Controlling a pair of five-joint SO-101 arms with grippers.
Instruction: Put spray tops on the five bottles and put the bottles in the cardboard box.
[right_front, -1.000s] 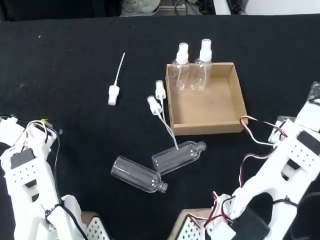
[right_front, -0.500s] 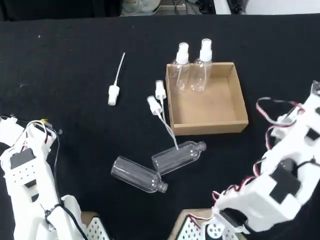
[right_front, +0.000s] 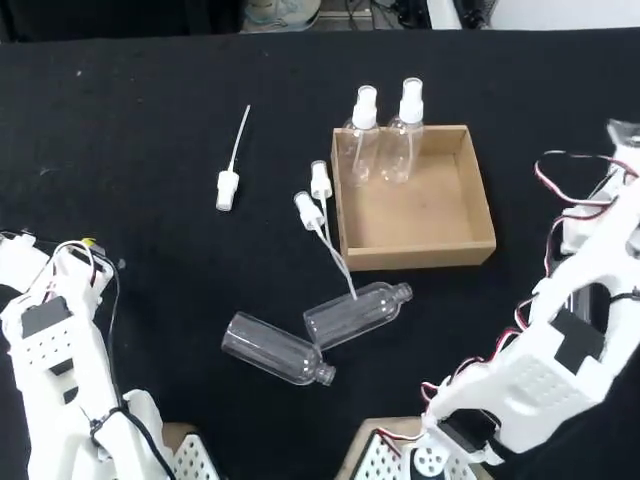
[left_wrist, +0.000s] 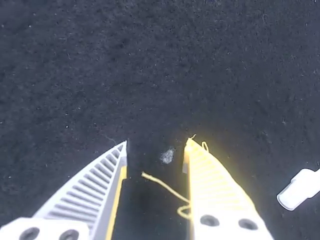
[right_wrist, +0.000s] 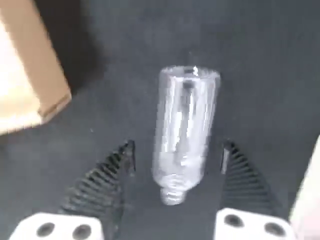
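Right gripper (right_wrist: 178, 146): your jaws stand wide and hold nothing. A bare bottle (right_wrist: 186, 125) lies flat on the table (right_wrist: 260, 50) between the two fingers, apart from both, with its threaded neck toward the wrist. A corner of the box (right_wrist: 25, 75) sits near it.

Left gripper (left_wrist: 155, 144): your jaws are partly open and empty, low over the table. A thread (left_wrist: 160, 182) trails between the fingers, and a speck of lint (left_wrist: 167, 156) lies between the tips. One spray top (left_wrist: 300, 189) lies near the yellow finger.

Box (right_front: 415, 258): right of centre in the high view, open side up. The left capped bottle (right_front: 358, 145) and right capped bottle (right_front: 403, 135) stand upright side by side against its far wall, toward the left corner.

Topless bottles, near-left of the box: the tilted bottle (right_front: 355, 313) and the low bottle (right_front: 275, 348) lie on their sides, touching.

Loose tops: the lone top (right_front: 228, 188) lies well left of the box. The far top (right_front: 320, 180) and near top (right_front: 308, 210) lie just beside its left wall, one tube reaching the tilted bottle.
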